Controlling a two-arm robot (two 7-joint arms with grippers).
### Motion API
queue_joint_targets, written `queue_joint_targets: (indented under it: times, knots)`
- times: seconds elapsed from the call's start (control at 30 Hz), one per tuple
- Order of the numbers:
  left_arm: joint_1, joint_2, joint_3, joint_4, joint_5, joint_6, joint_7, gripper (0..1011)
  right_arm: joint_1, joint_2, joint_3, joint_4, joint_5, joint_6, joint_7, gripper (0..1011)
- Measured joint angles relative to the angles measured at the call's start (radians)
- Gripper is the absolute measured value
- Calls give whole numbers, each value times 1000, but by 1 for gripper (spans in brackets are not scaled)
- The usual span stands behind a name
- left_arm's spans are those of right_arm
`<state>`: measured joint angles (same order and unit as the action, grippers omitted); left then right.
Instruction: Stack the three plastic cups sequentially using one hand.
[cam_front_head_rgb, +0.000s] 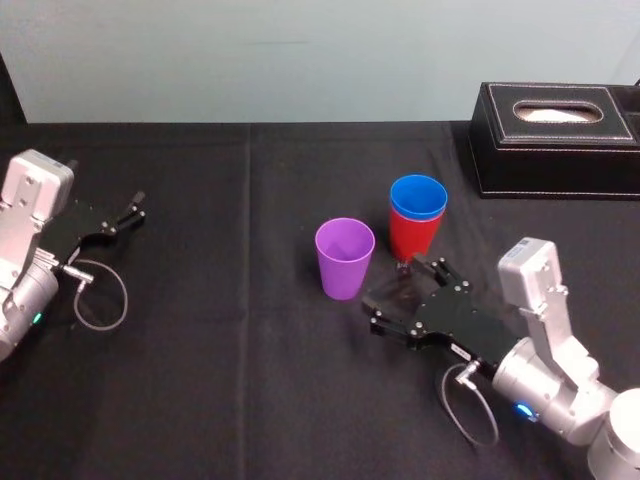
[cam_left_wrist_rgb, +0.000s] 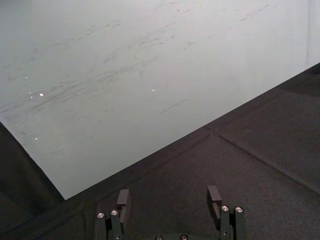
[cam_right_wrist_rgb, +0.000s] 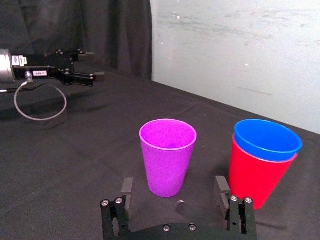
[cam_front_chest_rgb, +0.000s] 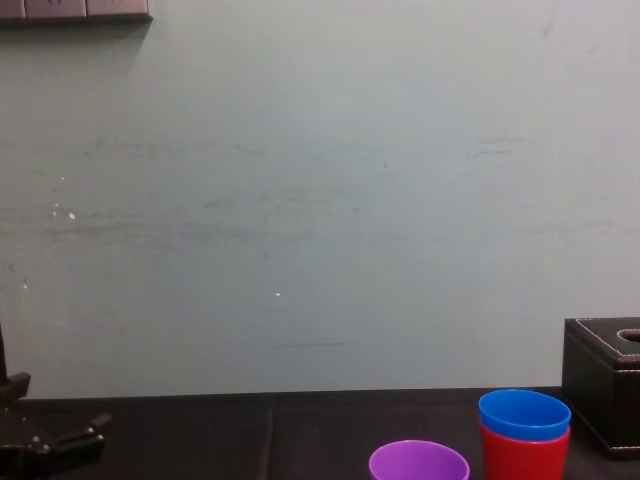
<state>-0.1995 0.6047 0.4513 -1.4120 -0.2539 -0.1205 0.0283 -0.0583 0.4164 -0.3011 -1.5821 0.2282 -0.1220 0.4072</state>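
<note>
On the black tablecloth (cam_front_head_rgb: 230, 380), the right gripper (cam_front_head_rgb: 392, 288) moves empty, jaws spread, likely lined up to grasp the purple cup (cam_front_head_rgb: 345, 258) just ahead. Alongside, the blue cup (cam_front_head_rgb: 418, 197) already nests in the red cup (cam_front_head_rgb: 410, 238). The left gripper (cam_front_head_rgb: 118, 222) sits parked well apart, jaws apart.

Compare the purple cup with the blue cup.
The purple cup stands alone on the black cloth; the blue cup sits nested inside the red cup. The blue cup's rim is higher than the purple cup's. The purple cup lies to the blue cup's left, just ahead of the open right gripper; the left gripper rests far left. Both are upright and empty.
</note>
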Motion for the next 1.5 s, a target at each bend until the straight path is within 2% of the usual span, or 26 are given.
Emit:
queue_joint_targets:
  times: [0.27, 0.87, 1.5]
  knots:
    - [0, 0, 0, 0, 0, 0, 0, 1005, 56, -39, -33, 53, -23, -4, -3, 1004]
    - [0, 0, 0, 0, 0, 0, 0, 1005, 166, -123, -70, 167, -37, 8, -22, 1004]
    - [0, 0, 0, 0, 0, 0, 0, 1005, 206, -163, -83, 216, -62, -13, -41, 1004]
